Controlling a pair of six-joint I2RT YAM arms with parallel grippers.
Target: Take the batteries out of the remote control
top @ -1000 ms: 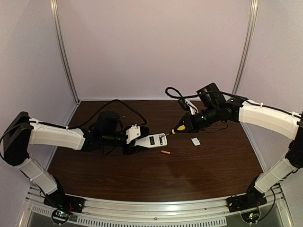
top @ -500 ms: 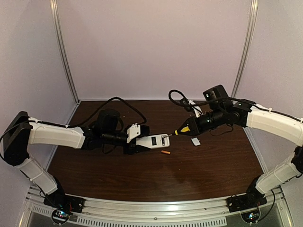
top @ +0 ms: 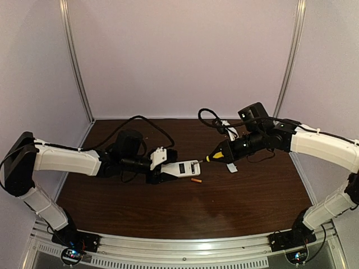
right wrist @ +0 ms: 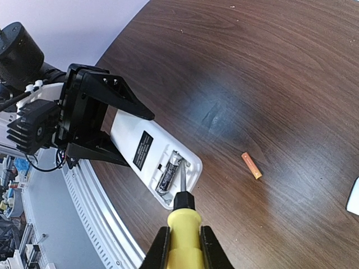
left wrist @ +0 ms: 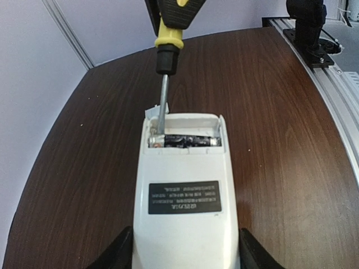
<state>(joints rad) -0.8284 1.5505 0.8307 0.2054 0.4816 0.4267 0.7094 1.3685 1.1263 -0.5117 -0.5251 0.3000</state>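
Note:
The white remote control (top: 180, 168) is held back side up in my left gripper (top: 162, 170), which is shut on its sides in the left wrist view (left wrist: 185, 252). Its battery bay is open, with a dark battery (left wrist: 188, 141) (right wrist: 168, 172) still inside. My right gripper (top: 229, 149) (right wrist: 184, 246) is shut on a yellow-handled screwdriver (right wrist: 184, 221) (left wrist: 168, 39). The screwdriver's tip sits in the bay at one end of the dark battery. The orange battery (top: 196, 180) (right wrist: 252, 166) lies loose on the table beside the remote.
A small white cover piece (top: 231, 167) (right wrist: 354, 197) lies on the brown table (top: 168, 213) under my right arm. A black cable (top: 140, 120) loops behind my left arm. Metal rails run along the near edge (top: 185, 249).
My right arm swung slightly right, then came back toward the remote. The screwdriver tip stays at the remote's open end. The orange battery and the cover have not moved.

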